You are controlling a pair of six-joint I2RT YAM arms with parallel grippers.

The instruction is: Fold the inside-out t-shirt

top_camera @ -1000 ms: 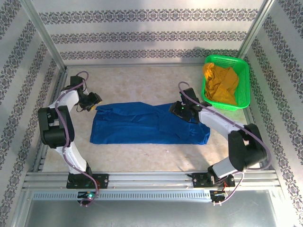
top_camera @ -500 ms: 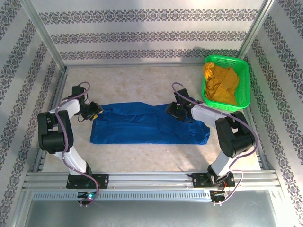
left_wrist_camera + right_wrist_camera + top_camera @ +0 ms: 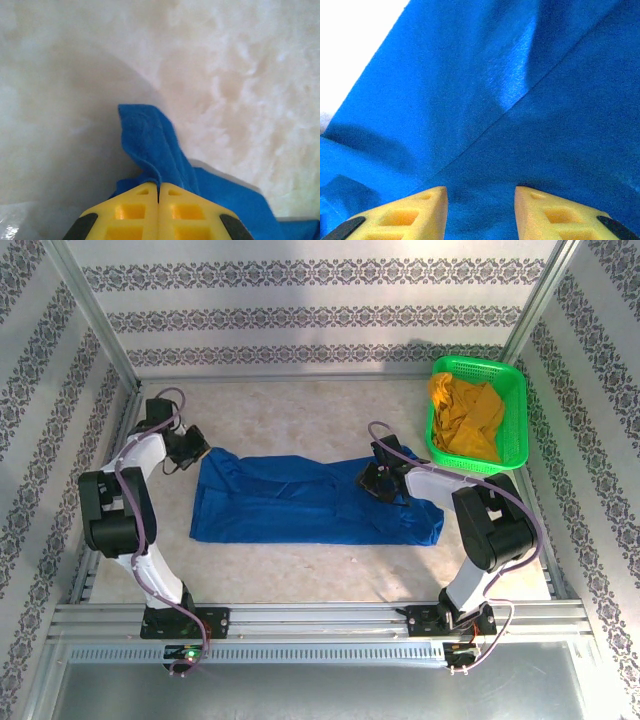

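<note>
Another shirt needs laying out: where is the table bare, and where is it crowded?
Bare table: one strip between the t-shirt and the back wall, another between it and the front rail. Crowded: the green basket corner beside the right pincer, and the left pincer at the shirt's corner.

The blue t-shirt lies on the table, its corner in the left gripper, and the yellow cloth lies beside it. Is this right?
No. The top view shows the yellow cloth in the green basket; the left gripper holds the t-shirt by its corner.

Matt, soft blue cloth t-shirt (image 3: 300,505) — smooth, mottled stone-look table (image 3: 300,415).
</note>
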